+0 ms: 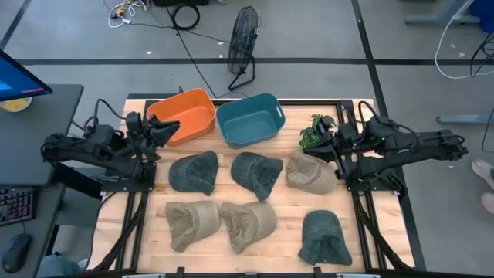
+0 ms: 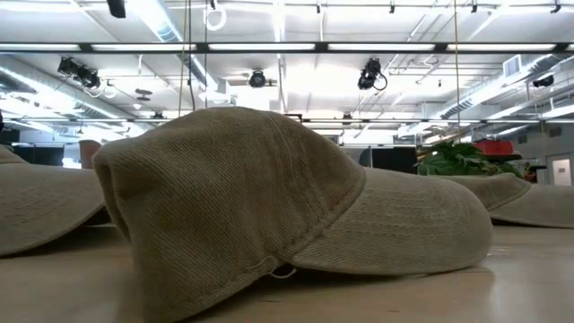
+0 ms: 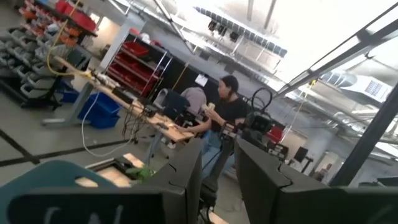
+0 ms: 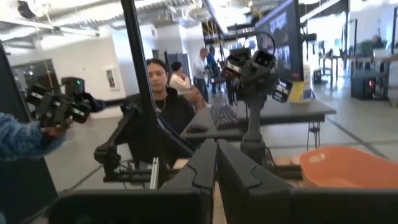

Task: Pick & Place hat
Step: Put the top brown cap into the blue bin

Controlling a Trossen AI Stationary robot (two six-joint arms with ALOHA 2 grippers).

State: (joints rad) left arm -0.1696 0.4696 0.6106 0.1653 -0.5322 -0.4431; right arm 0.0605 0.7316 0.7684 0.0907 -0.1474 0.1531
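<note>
six hats are lying on the wooden surface. the left pincer is hanging slightly open and empty by the orange bin. the right pincer is hanging closed and empty beside a tan hat.

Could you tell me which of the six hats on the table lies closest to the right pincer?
The tan hat at the right end of the back row, beside the right pincer. The other two tan hats lie in the front row, and the green hats lie farther off.

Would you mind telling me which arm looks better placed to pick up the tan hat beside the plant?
Probably the right: its end effector hovers just beside that tan hat, while the left end effector sits far across, by the orange bin.
</note>
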